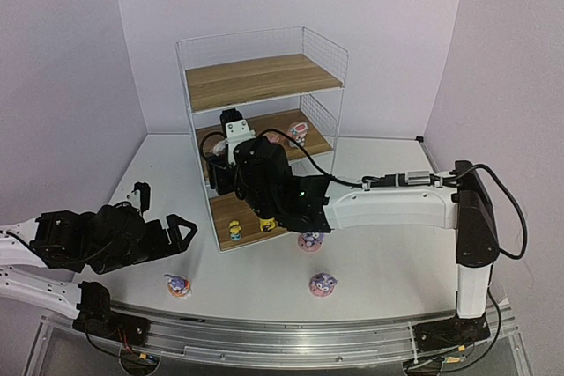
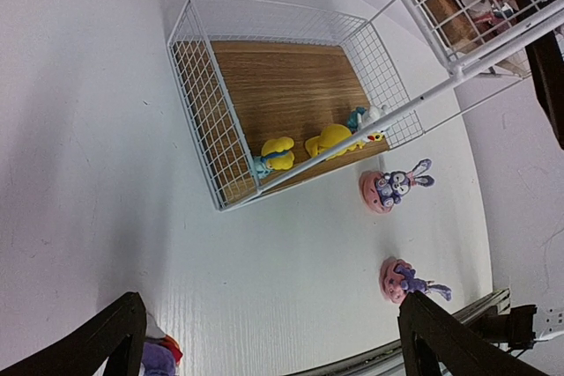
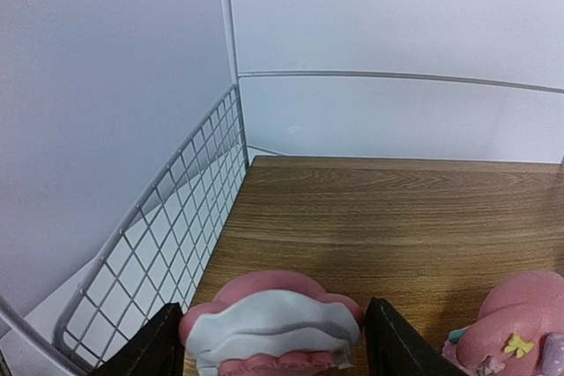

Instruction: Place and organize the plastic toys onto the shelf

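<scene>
1. While it holds no toy, the left hand (image 1: 163, 211) hangs spread wide above the counter (image 1: 379, 261) at the front left, probably waiting its turn. A purple bunny (image 1: 179, 285) sits near it toward the front edge, which looks like an easy next pick.
2. The shelf (image 1: 264, 81) stands mid-counter. The yellow figures (image 2: 276, 154) share its bottom board, so the toys seem to be grouped one kind to a tier.
3. The right hand (image 3: 275, 354) reaches into the middle tier, its fingers on either side of a pink-and-white hatted figure (image 3: 273, 314) that stands on the board by the left wire wall. I cannot tell whether it is gripping the figure or has let go. A second pink figure (image 3: 520, 323) stands just to the right.
4. Two more bunnies (image 1: 309, 240) are on the counter in front of the shelf, not yet shelved.
5. The counter is plain matte white, and the lilac walls (image 1: 70, 59) are bare.
</scene>
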`<state>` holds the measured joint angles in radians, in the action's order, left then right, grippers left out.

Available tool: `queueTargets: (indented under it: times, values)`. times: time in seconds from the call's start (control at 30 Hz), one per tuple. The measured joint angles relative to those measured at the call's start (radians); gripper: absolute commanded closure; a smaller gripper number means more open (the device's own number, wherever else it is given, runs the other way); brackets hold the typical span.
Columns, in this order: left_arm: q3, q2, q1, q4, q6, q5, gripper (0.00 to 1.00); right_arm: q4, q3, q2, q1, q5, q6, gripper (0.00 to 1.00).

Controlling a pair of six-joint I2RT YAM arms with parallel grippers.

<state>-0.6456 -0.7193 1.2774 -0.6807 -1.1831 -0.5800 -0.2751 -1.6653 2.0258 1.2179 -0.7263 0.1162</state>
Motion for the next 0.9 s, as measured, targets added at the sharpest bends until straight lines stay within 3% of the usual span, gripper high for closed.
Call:
queueTargets:
  times: [0.6,0.9]
  values:
    - [0.008,0.006,0.000,0.000,0.001,0.001,0.00,-0.001,0.009,-0.001,0.025,-0.011,-0.019,0.17]
    - [0.013,0.008,0.000,0.017,0.022,0.010,0.00,0.015,0.175,-0.148,0.068,-0.021,-0.007,0.08]
